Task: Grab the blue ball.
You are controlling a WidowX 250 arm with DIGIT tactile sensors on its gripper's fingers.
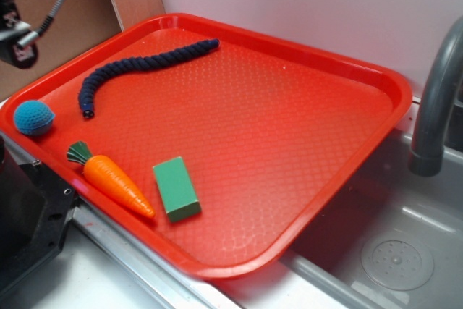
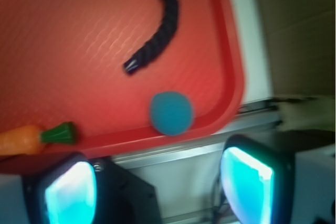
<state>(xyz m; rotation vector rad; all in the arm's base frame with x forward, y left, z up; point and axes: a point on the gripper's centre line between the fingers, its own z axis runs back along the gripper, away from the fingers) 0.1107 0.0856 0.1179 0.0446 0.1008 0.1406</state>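
A: Where's the ball?

B: In the near-left corner of the red tray, tucked against the rim. The end of the dark rope lies just beside it, not touching as far as I can tell, and the carrot sits a little further along the near edge, apart from it.

A: How do you reckon it will handle?

B: It looks like crocheted yarn, so I'd judge it light and soft, with some give under pressure. The fuzzy surface should grip well rather than slip. Not fragile. Being round, it may roll if nudged from one side only.

A: So where would you take it?

B: Across the middle, at its widest, with a finger on each side. The rim crowds it on two sides, so I'd line the fingers along the rim's run where there's room, rather than trying to wedge one between ball and wall.

A: And the claw?

B: Spread wide in the wrist view, both pads showing with a broad gap between them. It holds nothing and touches nothing. The ball sits beyond the tips, roughly in line with the gap and a bit towards the right finger. It appears to hang off the tray's near edge, above the tabletop's metal strip rather than over the ball.
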